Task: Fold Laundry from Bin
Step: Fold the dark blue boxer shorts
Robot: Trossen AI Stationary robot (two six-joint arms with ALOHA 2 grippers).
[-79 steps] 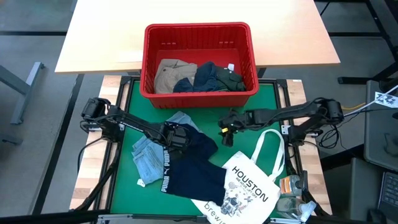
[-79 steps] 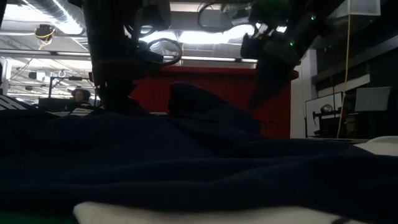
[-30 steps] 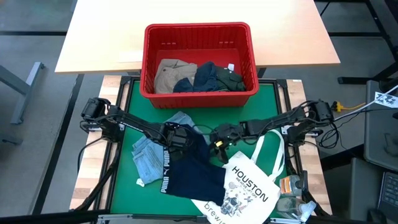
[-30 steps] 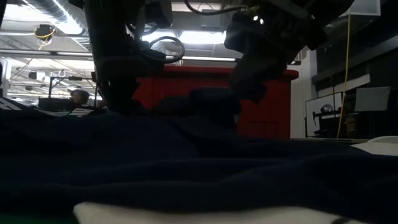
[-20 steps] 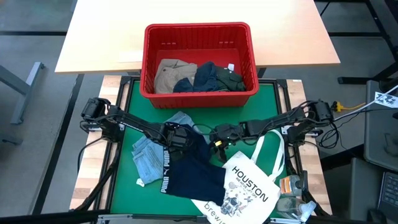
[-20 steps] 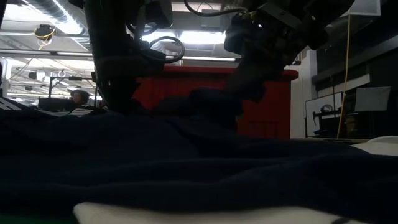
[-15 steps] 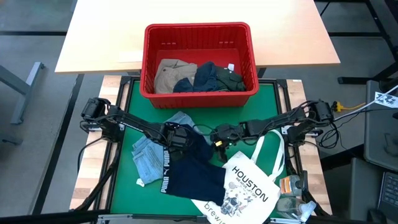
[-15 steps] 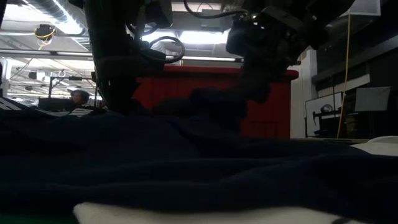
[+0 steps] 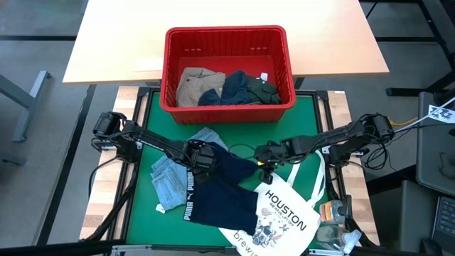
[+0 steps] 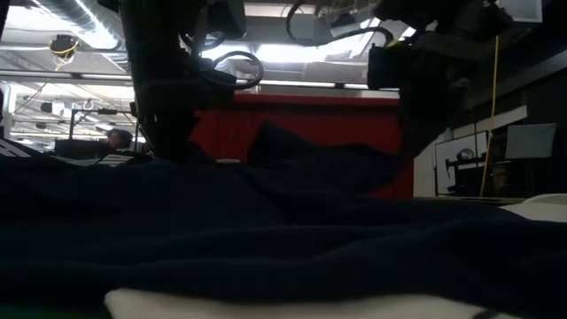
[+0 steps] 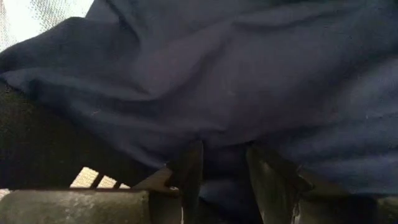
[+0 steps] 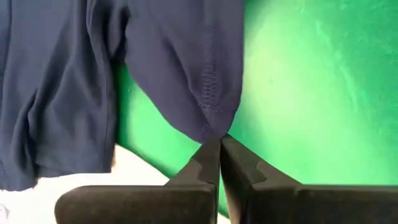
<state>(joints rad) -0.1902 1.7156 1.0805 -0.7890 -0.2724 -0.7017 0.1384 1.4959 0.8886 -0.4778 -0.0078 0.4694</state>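
Navy shorts (image 9: 220,188) with white lettering on the waistband lie spread on the green mat (image 9: 320,107), partly over a light blue denim garment (image 9: 169,181). My left gripper (image 9: 201,156) stands at the shorts' far left part, shut on navy cloth (image 11: 225,171). My right gripper (image 9: 264,165) is shut on the shorts' right edge (image 12: 214,149). The red bin (image 9: 226,34) at the far side holds khaki (image 9: 195,84), navy (image 9: 234,87) and dark green (image 9: 261,89) garments. My left gripper holds a bunch of navy cloth (image 11: 224,146) between its two fingers, coming steeply from above at the shorts' far left part. The cloth around it lies on the mat. My right gripper pinches the shorts' edge at a stitched seam (image 12: 211,121) between its fingertips, slanting down from the table's right. The held edge is lifted off the mat and the cloth runs from it toward the left gripper (image 10: 337,164).
A white tote bag (image 9: 281,213) printed HOUSTON lies at the near right, its handles (image 9: 313,171) under my right arm and its corner under the shorts. Small packets (image 9: 334,213) sit at the near right corner. A wooden table (image 9: 114,43) stands beyond the bin.
My right gripper has gone toward the table's near side and shut on the shorts' right edge. That edge is now raised, while the part under my left gripper has stayed put.
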